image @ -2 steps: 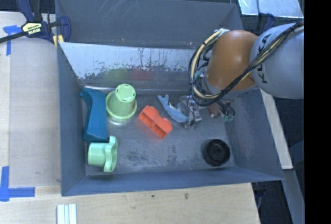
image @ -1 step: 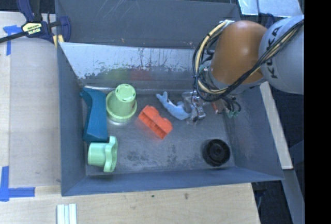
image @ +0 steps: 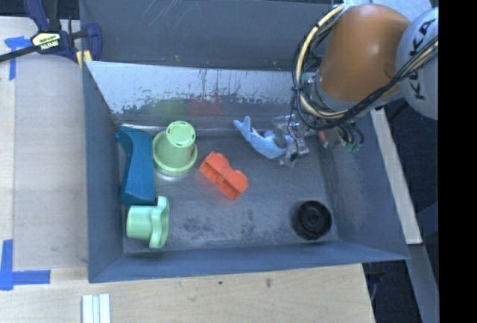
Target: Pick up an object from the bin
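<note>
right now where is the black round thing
In the camera view the black round thing lies near the bin's lower right corner, below the gripper and right of the orange block.

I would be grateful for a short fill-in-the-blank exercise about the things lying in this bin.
1. The block in the middle of the bin is ____.
2. The toy beside the gripper is light ____.
3. The round thing in the near right corner is ____.
Missing words: orange; blue; black.
</note>
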